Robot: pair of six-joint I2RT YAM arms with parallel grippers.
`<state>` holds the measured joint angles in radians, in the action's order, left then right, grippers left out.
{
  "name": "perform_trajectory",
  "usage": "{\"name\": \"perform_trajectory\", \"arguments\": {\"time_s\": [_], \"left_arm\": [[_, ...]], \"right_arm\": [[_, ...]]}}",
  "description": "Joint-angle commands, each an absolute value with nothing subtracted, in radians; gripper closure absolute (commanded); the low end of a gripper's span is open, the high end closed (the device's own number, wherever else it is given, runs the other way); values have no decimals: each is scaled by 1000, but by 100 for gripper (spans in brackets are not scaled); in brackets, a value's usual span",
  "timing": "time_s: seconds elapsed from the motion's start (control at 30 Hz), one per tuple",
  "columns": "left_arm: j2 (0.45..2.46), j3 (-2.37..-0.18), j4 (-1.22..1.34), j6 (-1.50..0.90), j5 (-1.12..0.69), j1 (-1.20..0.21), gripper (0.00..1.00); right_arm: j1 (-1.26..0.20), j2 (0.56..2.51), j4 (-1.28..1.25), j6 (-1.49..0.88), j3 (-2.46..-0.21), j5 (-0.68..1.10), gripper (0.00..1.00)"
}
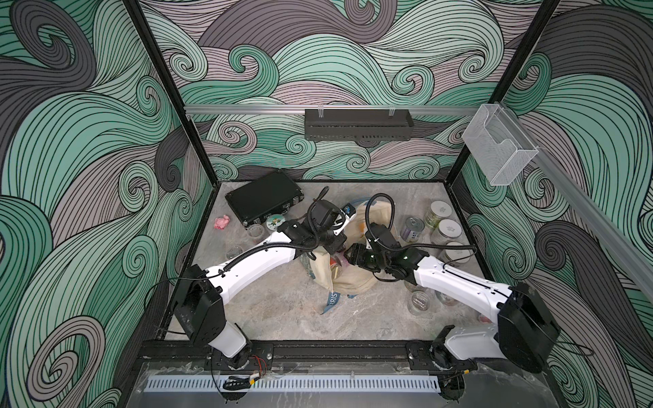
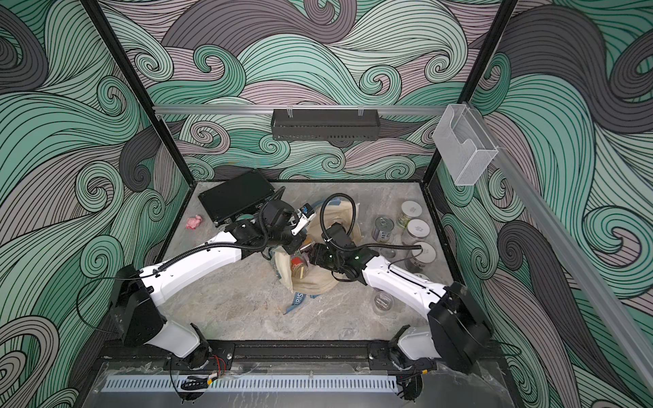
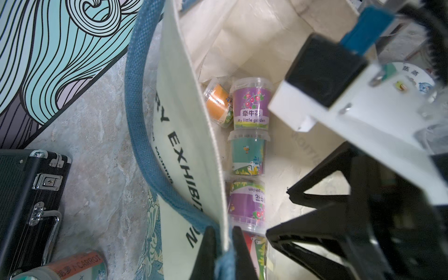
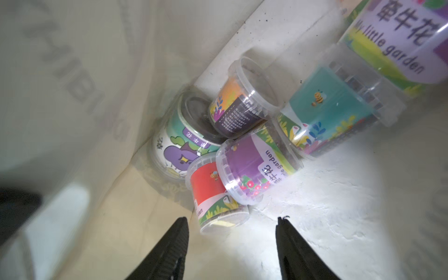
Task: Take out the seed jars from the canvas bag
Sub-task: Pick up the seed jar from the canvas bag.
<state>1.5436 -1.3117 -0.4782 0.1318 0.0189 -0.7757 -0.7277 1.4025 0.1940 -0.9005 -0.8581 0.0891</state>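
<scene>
The cream canvas bag (image 1: 357, 282) (image 2: 314, 282) lies mid-table with its mouth held up. My left gripper (image 3: 225, 252) is shut on the bag's rim where the blue strap (image 3: 140, 126) joins. Several seed jars lie inside: a purple one (image 3: 251, 106), a teal one (image 3: 247, 152) and an orange one (image 3: 217, 104). My right gripper (image 4: 232, 223) is open inside the bag, just short of a red-labelled jar (image 4: 206, 186) and a purple jar (image 4: 247, 164). Nothing is between its fingers. More jars stand outside the bag, at the right (image 1: 448, 229) and at the left (image 1: 275, 222).
A flat black hard case (image 1: 265, 199) lies at the back left, with a pink lump (image 1: 222, 222) beside it. Clear jars (image 1: 418, 302) stand under my right arm. A carrot-labelled jar (image 3: 72, 264) lies next to the case. The enclosure walls ring the table.
</scene>
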Motion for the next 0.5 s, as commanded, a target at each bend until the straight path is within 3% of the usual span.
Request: {"name": "perform_trajectory", "arguments": {"time_s": [0.0,0.27,0.47], "left_arm": [[1554,-1312,-459,146,17,-787,100],[1549,-1323,-462,99,59,-785,100],[1551,-1326,-462,99,54,-784,100]], "right_arm": [[-723,1453,142,-889,-898,92,33],[-723,1504,149,-665,-918,-6,13],[-720,1565,154,-513,-942,-4,12]]}}
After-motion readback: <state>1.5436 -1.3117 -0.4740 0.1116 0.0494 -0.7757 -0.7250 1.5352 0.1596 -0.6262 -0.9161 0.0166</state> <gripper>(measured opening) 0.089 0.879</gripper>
